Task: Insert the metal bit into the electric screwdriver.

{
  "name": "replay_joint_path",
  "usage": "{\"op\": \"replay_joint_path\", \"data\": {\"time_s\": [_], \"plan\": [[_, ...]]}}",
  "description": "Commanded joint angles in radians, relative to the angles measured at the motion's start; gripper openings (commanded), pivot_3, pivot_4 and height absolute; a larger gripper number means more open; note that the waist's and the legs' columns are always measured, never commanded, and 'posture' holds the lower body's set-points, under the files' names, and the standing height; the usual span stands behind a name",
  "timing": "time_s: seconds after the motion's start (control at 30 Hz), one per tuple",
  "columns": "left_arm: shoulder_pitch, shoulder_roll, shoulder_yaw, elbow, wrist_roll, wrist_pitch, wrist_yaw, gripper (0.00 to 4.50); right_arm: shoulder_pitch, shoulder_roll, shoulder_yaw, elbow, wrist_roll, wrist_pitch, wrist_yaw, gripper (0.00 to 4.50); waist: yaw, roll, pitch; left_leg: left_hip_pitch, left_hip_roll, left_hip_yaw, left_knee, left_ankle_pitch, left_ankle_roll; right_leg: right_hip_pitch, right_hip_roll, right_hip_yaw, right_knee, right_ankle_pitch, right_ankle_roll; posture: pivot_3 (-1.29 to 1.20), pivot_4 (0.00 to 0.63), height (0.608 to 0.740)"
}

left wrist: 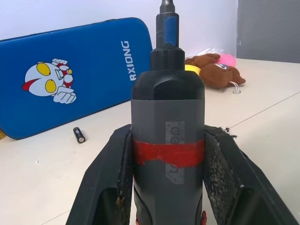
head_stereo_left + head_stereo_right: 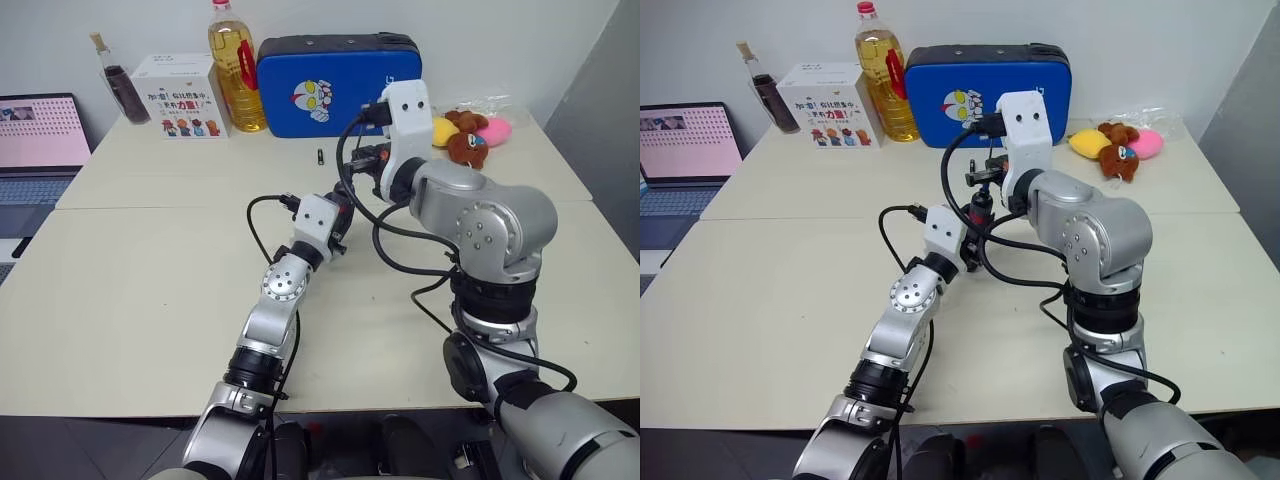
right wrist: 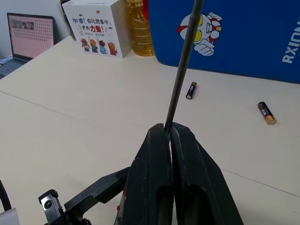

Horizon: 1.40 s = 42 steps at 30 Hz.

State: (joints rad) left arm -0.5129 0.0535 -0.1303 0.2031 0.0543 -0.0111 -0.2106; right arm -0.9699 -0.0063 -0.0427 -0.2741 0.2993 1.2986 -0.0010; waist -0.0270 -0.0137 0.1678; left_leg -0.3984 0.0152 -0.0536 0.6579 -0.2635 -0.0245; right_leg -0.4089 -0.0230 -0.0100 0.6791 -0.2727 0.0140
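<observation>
With my left gripper [image 1: 168,187] clamped on the electric screwdriver [image 1: 168,140], tip up and away, my right gripper [image 3: 168,133], pinching the metal bit [image 3: 183,70], sits just above that tip, rod's axis not yet lined w/ the socket, I judge.

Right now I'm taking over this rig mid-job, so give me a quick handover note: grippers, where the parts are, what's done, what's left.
Left gripper: shut on the screwdriver, held off the table with its bluish tip pointing away from the gripper.
Right gripper: shut on the bit, which sticks upward from between the fingertips.
Both arms are raised over the table, grippers close together in the head views.
Done: both parts picked up.
Left: line the bit up with the screwdriver's tip and push it in. Whether they already touch can't be told.
</observation>
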Motion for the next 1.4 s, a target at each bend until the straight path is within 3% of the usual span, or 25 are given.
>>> {"op": "replay_joint_path", "data": {"time_s": [0.03,0.63,1.2,1.4], "plan": [[-0.014,-0.005,0.029,-0.035,0.001,-0.034,0.042,1.69,0.102,0.019,0.068,0.032,-0.017,-0.008,0.002,0.06,0.000,0.000,0.000,0.000,0.000,0.000,0.000,0.000,0.000,0.000,0.000,0.000,0.000,0.000,0.000,0.00,0.150,0.740],[0.014,-0.001,0.017,-0.078,0.019,-0.021,0.048,1.69,0.108,-0.032,0.083,0.089,-0.018,-0.060,0.102,0.06,0.000,0.000,-0.001,0.004,0.000,0.000,0.000,0.000,0.000,0.003,0.000,0.000,0.000,0.000,0.000,0.00,0.150,0.740],[0.004,0.007,0.023,-0.077,0.014,-0.014,0.044,1.69,0.005,-0.051,-0.052,0.101,0.020,-0.078,0.124,3.83,-0.003,0.002,0.000,0.003,0.000,0.001,-0.003,0.000,0.000,0.001,0.000,0.000,-0.001,0.000,0.000,0.00,0.150,0.740],[0.006,0.009,0.024,-0.079,0.013,-0.015,0.040,1.69,-0.011,-0.030,-0.145,0.056,0.120,-0.017,0.170,3.83,-0.002,0.002,0.000,0.001,0.000,0.001,-0.003,0.000,0.000,0.000,0.000,0.000,-0.001,0.000,0.000,0.00,0.150,0.740]]}}
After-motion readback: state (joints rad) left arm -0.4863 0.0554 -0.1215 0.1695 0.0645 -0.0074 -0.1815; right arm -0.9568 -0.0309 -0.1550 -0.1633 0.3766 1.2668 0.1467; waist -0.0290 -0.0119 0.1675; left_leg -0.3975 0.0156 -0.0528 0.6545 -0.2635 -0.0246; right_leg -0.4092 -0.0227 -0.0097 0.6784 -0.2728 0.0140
